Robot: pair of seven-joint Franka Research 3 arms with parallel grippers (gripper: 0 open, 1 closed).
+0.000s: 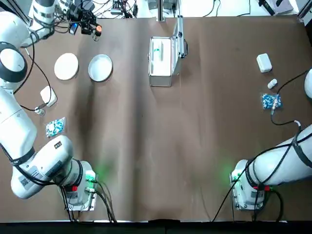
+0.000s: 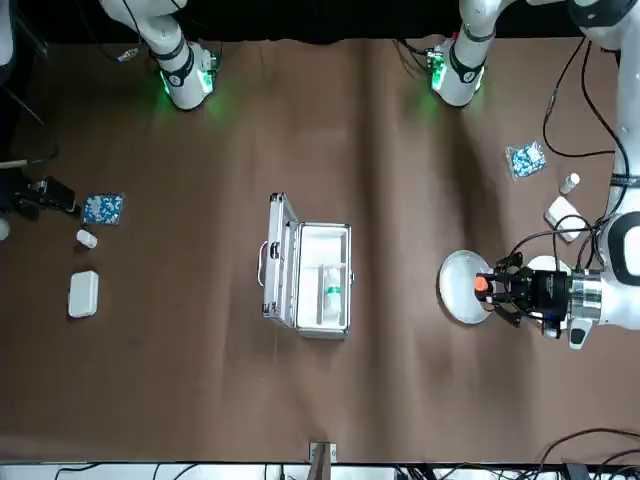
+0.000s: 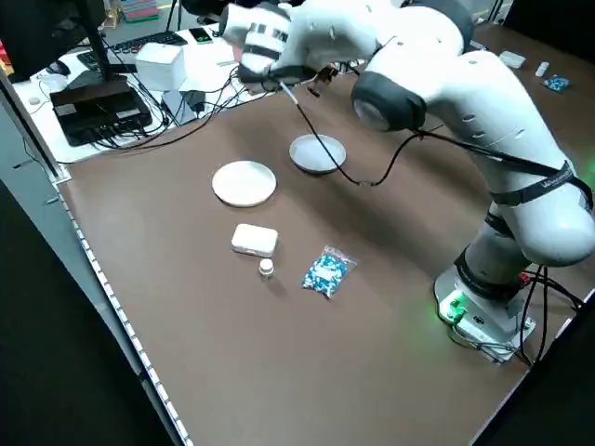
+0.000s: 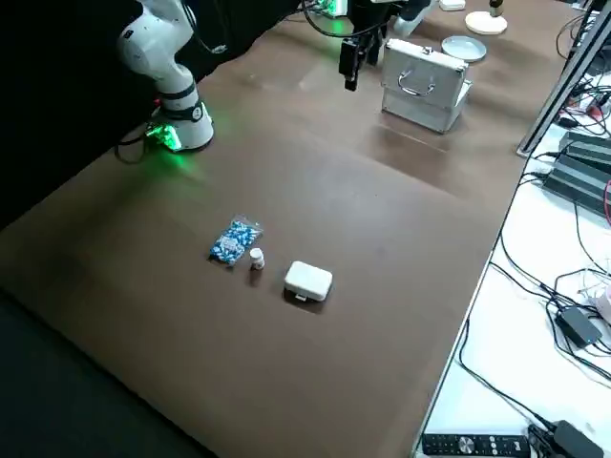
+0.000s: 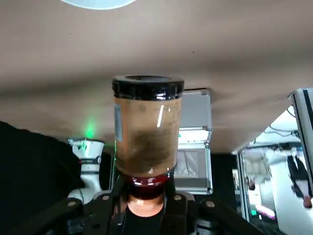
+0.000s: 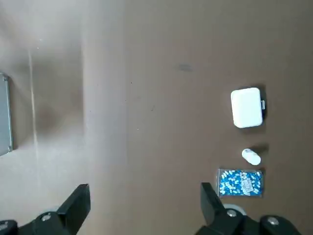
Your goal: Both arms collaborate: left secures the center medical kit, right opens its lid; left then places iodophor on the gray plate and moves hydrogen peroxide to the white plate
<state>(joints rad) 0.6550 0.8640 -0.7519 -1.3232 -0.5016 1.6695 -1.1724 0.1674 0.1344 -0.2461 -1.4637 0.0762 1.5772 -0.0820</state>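
the left tool (image 2: pixel 500 288) is clamped on the iodophor (image 5: pixel 147 128), gripping it at the cap end with the bottle's long axis lying roughly level, base pointing away from the wrist. it hovers at the far edge of the gray plate (image 1: pixel 100 68), so the drop point is just beside and below it. the bottle is brown glass with a tan label. the medical kit (image 1: pixel 162 61) stands open mid-desk. the right tool (image 6: pixel 142 205), fingers apart, is well clear.
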